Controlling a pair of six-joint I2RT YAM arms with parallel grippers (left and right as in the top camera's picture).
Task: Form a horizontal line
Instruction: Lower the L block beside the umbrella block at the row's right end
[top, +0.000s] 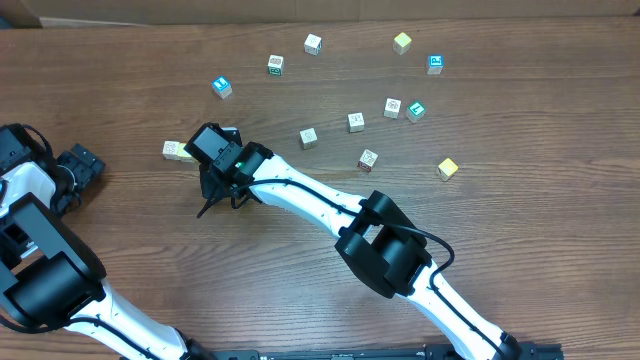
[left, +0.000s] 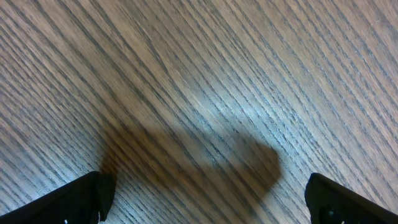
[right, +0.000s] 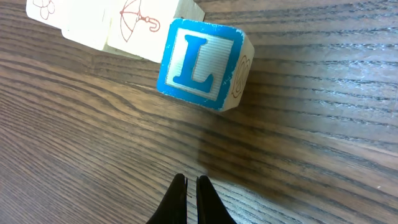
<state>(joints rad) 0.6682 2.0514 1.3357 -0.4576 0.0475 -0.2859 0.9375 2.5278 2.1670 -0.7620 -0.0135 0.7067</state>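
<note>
The horizontal line (right: 134, 28) is a row of touching cubes running off the top left of the right wrist view. Its near end is a blue-edged cube with a blue L (right: 199, 62); beside that sit a white cube with a red umbrella and one with a flower. My right gripper (right: 191, 186) is shut on nothing, a little in front of the blue-edged cube and apart from it. From overhead the right gripper (top: 210, 200) covers most of the row, and only its left end cube (top: 176, 150) and part of a yellow one beside it show. My left gripper (left: 206, 190) is open over bare wood, at the table's far left (top: 85, 165).
Several loose cubes lie scattered across the back of the table, among them a white one (top: 313, 44), a blue one (top: 222, 87), a yellow one (top: 447, 168) and one nearest my right arm (top: 368, 159). A cardboard edge (top: 90, 12) runs along the back.
</note>
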